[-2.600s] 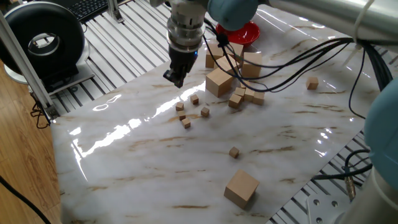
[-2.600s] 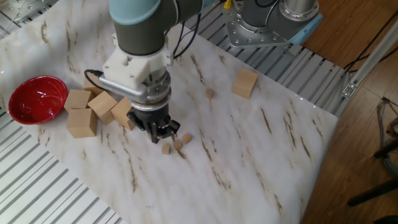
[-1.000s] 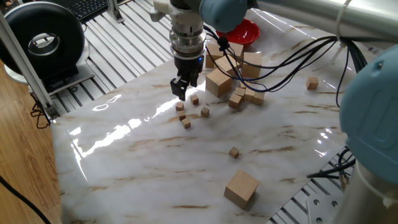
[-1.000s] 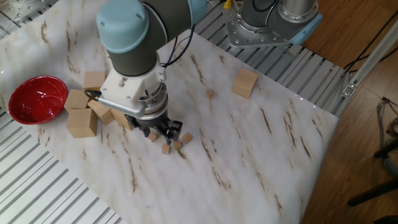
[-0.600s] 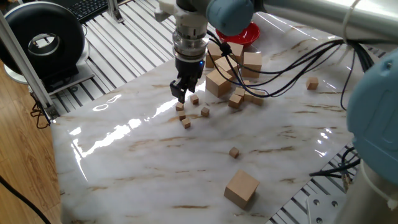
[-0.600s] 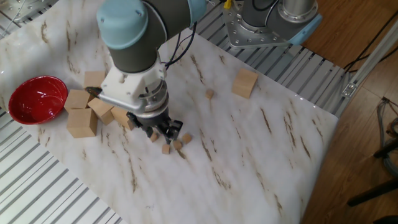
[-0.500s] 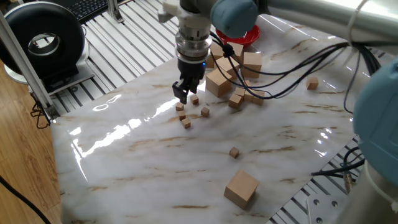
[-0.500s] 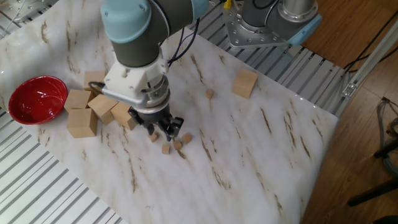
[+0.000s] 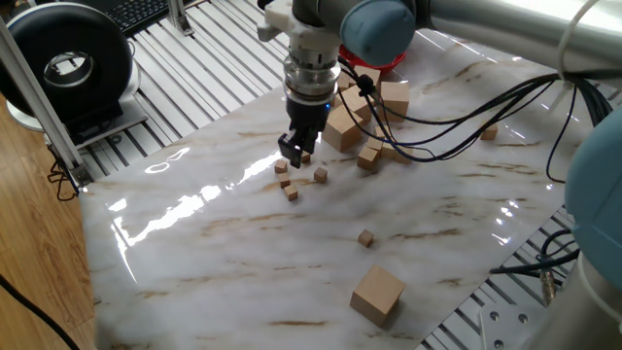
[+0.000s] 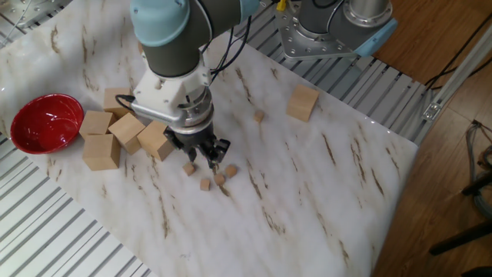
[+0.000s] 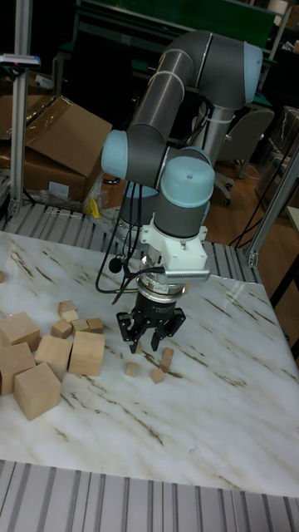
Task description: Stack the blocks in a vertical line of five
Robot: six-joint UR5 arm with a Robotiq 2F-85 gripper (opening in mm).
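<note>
wooden blocks (image 10: 205, 184) on marble table (image 10: 323, 192), gripper (image 11: 149, 340) low above them, jaws spread

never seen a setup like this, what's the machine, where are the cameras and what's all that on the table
It is one robot arm ending in a two-finger gripper. Three fixed cameras watch the marble table: two from different sides, and a tall picture facing the arm. On the table lie wooden cubes in three sizes: tiny blocks to be stacked, medium cubes and large cubes, plus a red bowl. The gripper hangs low over the cluster of tiny blocks, fingers apart. I cannot tell whether anything is between them. No stack shows yet.
</note>
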